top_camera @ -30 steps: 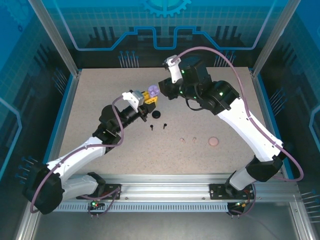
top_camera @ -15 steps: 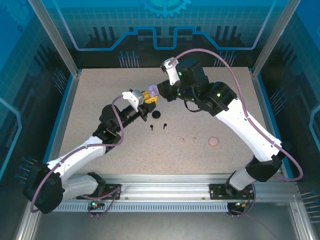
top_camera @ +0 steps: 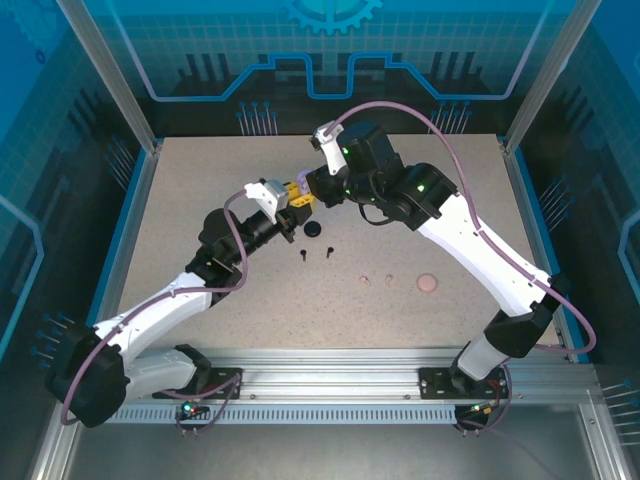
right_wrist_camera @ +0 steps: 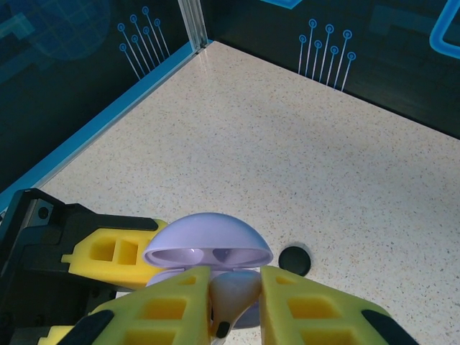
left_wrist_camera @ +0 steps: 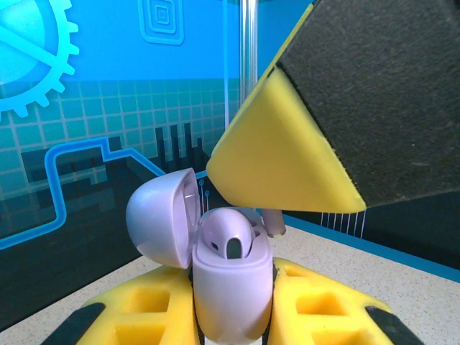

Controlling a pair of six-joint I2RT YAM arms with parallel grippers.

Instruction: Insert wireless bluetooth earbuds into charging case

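Left tool clamped on the lilac case, which was held upright with its lid swung open. Right tool pinched a lilac earbud just over the case mouth. Black earbuds and pink earbuds lay loose on the bench, apart from the case.

Two arms: white links, black joints and bases, lilac cables looped alongside, green indicator lights on joints, yellow fingers with cut-out slots
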